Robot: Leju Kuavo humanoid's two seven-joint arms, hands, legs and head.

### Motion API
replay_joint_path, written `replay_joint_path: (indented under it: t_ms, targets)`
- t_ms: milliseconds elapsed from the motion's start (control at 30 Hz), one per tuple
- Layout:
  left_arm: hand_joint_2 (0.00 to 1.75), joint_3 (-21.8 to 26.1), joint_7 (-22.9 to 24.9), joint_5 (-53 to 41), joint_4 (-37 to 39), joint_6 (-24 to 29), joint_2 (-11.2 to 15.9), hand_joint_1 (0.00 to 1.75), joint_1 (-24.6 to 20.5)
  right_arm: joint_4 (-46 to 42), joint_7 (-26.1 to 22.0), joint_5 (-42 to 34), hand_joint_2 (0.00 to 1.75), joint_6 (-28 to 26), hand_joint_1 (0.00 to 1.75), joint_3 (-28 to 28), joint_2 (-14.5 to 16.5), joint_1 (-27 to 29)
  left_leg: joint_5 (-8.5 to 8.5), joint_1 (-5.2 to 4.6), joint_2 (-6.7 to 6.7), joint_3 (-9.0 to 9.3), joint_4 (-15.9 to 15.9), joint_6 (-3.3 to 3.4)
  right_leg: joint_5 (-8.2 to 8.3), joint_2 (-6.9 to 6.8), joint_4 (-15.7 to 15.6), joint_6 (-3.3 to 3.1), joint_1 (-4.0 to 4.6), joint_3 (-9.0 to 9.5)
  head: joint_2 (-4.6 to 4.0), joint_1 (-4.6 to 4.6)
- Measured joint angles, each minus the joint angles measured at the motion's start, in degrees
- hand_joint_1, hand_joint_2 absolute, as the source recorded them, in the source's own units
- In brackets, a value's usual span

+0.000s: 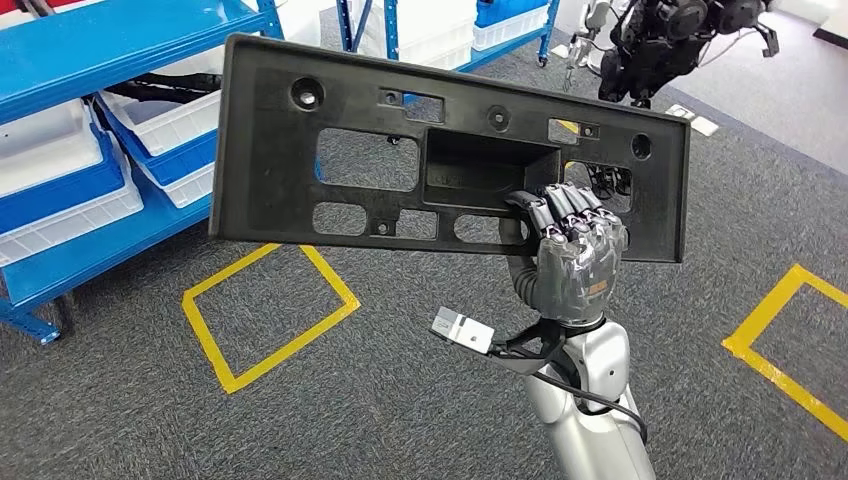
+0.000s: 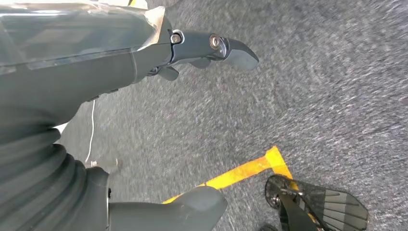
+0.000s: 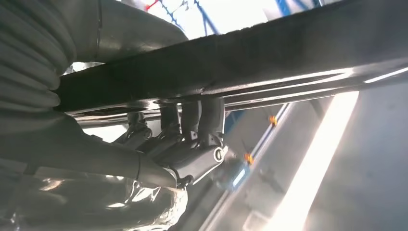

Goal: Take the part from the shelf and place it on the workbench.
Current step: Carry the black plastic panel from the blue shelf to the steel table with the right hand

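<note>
In the head view, my right hand (image 1: 570, 255) grips the long black plastic panel with cut-out holes (image 1: 400, 150) at its lower edge and holds it high above the grey carpet floor (image 1: 400, 400). The blue metal shelf with white bins (image 1: 90, 150) stands far left.

In the left wrist view, my left hand (image 2: 144, 53) hangs over the carpet, fingers apart, holding nothing.

In the right wrist view, dark fingers (image 3: 192, 120) wrap the panel edge.

I judge the part is taken; next I must carry it to the workbench, which I cannot see.
</note>
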Motion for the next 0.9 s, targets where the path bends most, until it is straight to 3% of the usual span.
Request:
replay_joint_path:
  t_ms: [67, 100, 133, 200, 267, 300, 333, 367, 433, 500, 567, 633, 733, 800, 833, 900]
  targets:
    - [1.75, 0.03, 0.01, -0.18, -0.01, -0.03, 0.01, 0.00, -0.08, -0.64, -0.13, 1.39, 1.75, -0.09, 1.75, -0.53, 0.46, 0.70, -0.17, 0.10, 1.02, 0.02, 0.20, -0.45, 0.33, 1.47, -0.20, -0.65, -0.28, -0.20, 0.00, -0.20]
    - [1.75, 0.04, 0.01, -0.28, -0.02, -0.06, 0.01, 0.00, -0.12, -0.99, -0.27, 2.29, 1.75, -0.10, 1.75, -0.93, 0.67, 1.04, -0.69, 0.32, 0.33, -0.08, 0.66, -0.79, 0.49, 2.16, -0.28, -0.92, -0.50, -0.24, 0.00, -0.23]
    - [1.75, 0.07, 0.01, -0.45, -0.03, -0.10, 0.01, 0.00, -0.13, -1.38, -0.44, 3.46, 1.75, -0.10, 1.75, -1.34, 1.01, 1.32, -1.84, 0.55, -1.14, -0.57, 2.01, -1.17, 0.71, 2.83, -0.36, -1.30, -0.77, -0.29, 0.00, -0.26]
    - [1.75, 0.16, 0.00, -0.79, -0.03, -0.34, 0.01, 0.00, -0.05, -2.31, -0.73, 6.30, 1.75, -0.11, 1.75, -1.97, 1.92, 1.80, -5.80, 0.94, -5.09, -3.15, 8.30, -1.82, 1.08, 4.17, -0.40, -1.90, -1.00, -0.56, 0.00, -0.39]
    - [1.75, 0.27, -0.02, -1.11, -0.02, -0.63, 0.03, 0.00, 0.10, -3.20, -0.64, 8.84, 1.75, -0.11, 1.75, -2.32, 2.52, 2.51, -8.77, 1.12, -6.65, -6.15, 15.20, -2.08, 1.34, 5.62, -0.36, -2.25, -0.97, -0.84, 0.00, -0.44]
    - [1.75, 0.33, -0.05, -1.30, -0.02, -0.80, 0.05, 0.00, 0.16, -3.61, -0.32, 9.84, 1.75, -0.11, 1.75, -2.41, 2.61, 2.97, -8.70, 1.19, -6.78, -6.61, 16.33, -2.12, 1.43, 6.35, -0.34, -2.27, -0.96, -0.91, 0.00, -0.44]
    - [1.75, 0.38, -0.13, -1.56, -0.02, -0.99, 0.09, 0.00, 0.20, -4.04, 0.31, 10.89, 1.75, -0.11, 1.75, -2.46, 2.62, 3.41, -7.52, 1.27, -6.92, -5.96, 15.19, -2.08, 1.53, 7.14, -0.32, -2.21, -0.97, -0.94, 0.00, -0.44]
    - [1.75, 0.42, -0.27, -1.80, -0.02, -1.22, 0.15, 0.00, 0.21, -4.49, 1.23, 11.98, 1.75, -0.11, 1.75, -2.48, 2.61, 3.73, -5.60, 1.39, -7.35, -4.33, 12.06, -1.97, 1.64, 7.93, -0.31, -2.08, -1.01, -0.94, 0.00, -0.44]
    - [1.75, 0.48, -0.59, -2.19, -0.02, -1.71, 0.31, 0.00, 0.20, -5.49, 3.48, 14.00, 1.75, -0.11, 1.75, -2.47, 2.49, 3.96, -2.34, 1.69, -9.89, -0.36, 4.24, -1.71, 1.90, 9.36, -0.24, -1.64, -0.93, -1.08, 0.00, -0.42]
    - [1.75, 0.50, -0.90, -2.52, -0.02, -2.17, 0.43, 0.00, 0.19, -6.43, 5.52, 15.54, 1.75, -0.11, 1.75, -2.39, 2.22, 3.98, -1.54, 1.63, -11.46, 1.35, 0.62, -1.45, 2.29, 10.51, -0.21, -1.00, -0.81, -1.54, 0.00, -0.42]
    - [1.75, 0.51, -1.16, -2.85, -0.03, -2.59, 0.49, 0.00, 0.13, -7.25, 6.93, 16.52, 1.75, -0.13, 1.75, -2.31, 1.71, 4.25, -1.28, 1.24, -10.30, 1.36, 0.28, -0.86, 2.83, 11.52, -0.42, -0.17, -0.82, -2.21, 0.00, -0.45]
    - [1.75, 0.51, -1.40, -3.10, -0.04, -3.03, 0.53, 0.00, 0.06, -8.12, 7.61, 16.94, 1.75, -0.14, 1.75, -2.31, 0.86, 4.64, -0.59, 1.14, -8.82, 1.29, -0.30, 0.09, 2.29, 10.15, 0.76, 0.11, -0.70, -3.35, 0.00, -0.38]
    - [1.75, 0.51, -1.75, -3.51, -0.04, -3.73, 0.63, 0.00, 0.21, -9.14, 7.34, 17.04, 1.75, -0.15, 1.75, -2.37, -0.14, 5.29, -0.11, 0.99, -6.38, 0.85, -0.67, 0.77, -2.46, 6.07, 10.71, -0.64, -0.48, -8.16, 0.00, -0.18]
    - [1.75, 0.51, -1.86, -3.75, -0.04, -4.12, 0.77, 0.00, 0.34, -9.62, 6.49, 17.04, 1.75, -0.15, 1.75, -2.62, -0.48, 6.21, -0.09, 0.84, -4.65, 0.66, -0.65, 0.83, -4.32, 5.38, 16.01, -0.42, -0.52, -10.22, 0.00, -0.18]
    - [1.75, 0.51, -1.91, -3.82, -0.04, -4.30, 0.82, 0.00, 0.36, -9.88, 5.91, 17.04, 1.75, -0.15, 1.75, -2.85, -0.60, 6.76, -0.10, 0.79, -3.85, 0.63, -0.63, 0.82, -4.02, 5.19, 15.59, -0.03, -0.54, -9.59, 0.00, -0.16]
    - [1.75, 0.52, -1.98, -3.87, -0.04, -4.56, 0.87, 0.00, 0.30, -10.54, 4.62, 17.04, 1.75, -0.15, 1.75, -3.39, -0.71, 7.64, -0.18, 0.72, -2.43, 0.74, -0.57, 0.69, -1.66, 3.63, 8.35, 0.82, -0.57, -4.94, 0.00, -0.16]
